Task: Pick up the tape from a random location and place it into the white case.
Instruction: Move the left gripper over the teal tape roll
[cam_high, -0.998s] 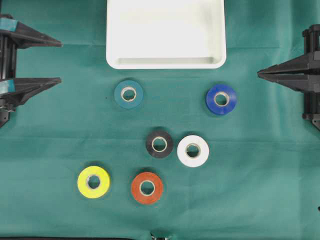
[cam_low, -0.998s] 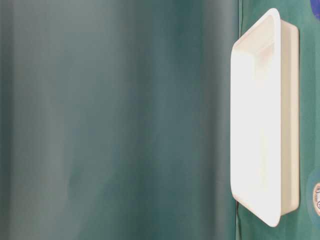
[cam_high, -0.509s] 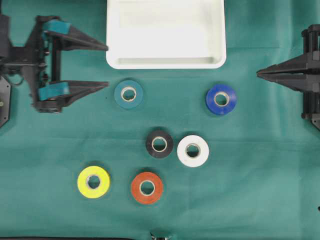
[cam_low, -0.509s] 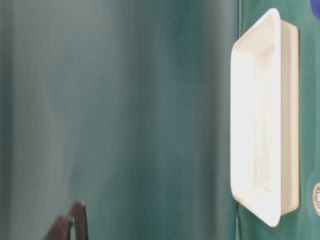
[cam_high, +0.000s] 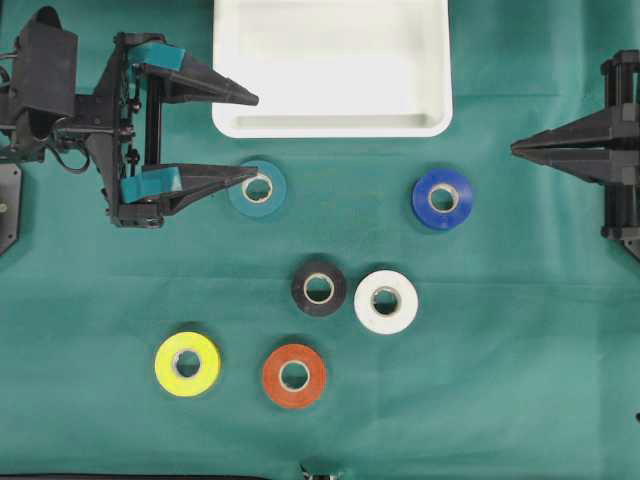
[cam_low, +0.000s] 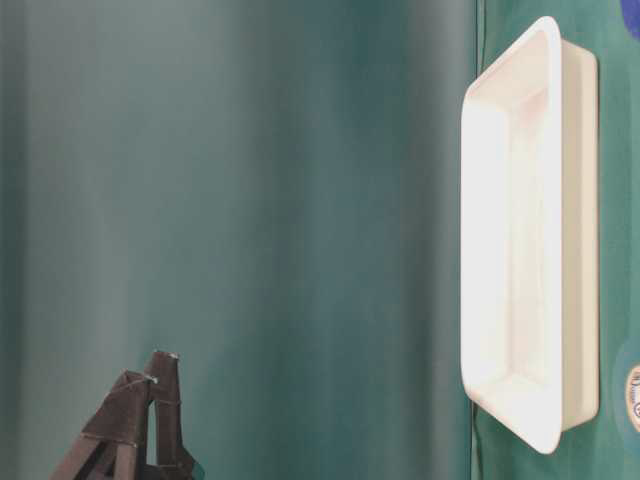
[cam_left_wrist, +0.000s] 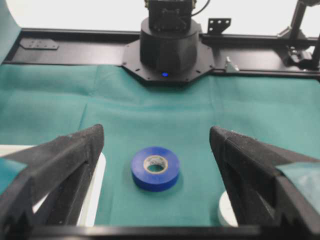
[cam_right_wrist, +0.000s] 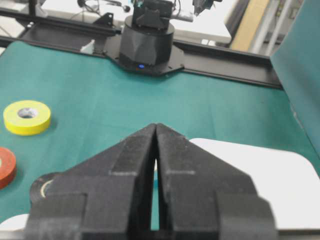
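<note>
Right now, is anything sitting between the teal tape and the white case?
Nothing visible. The teal tape lies just below the near rim of the white case, with only bare green cloth between them. The open left gripper hangs beside that gap, one finger over the tape's edge. The case looks empty.

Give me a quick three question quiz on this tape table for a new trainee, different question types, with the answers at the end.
1. True or false: the white case already holds a tape roll.
2. Multiple choice: which roll lies nearest the open left hand? A) yellow roll B) teal roll C) blue roll
3. Fill in: the right hand is ____ (open or shut).

Key: 1 false, the case is empty. 2 B, one fingertip overlaps the teal roll in the overhead view. 3 shut.
</note>
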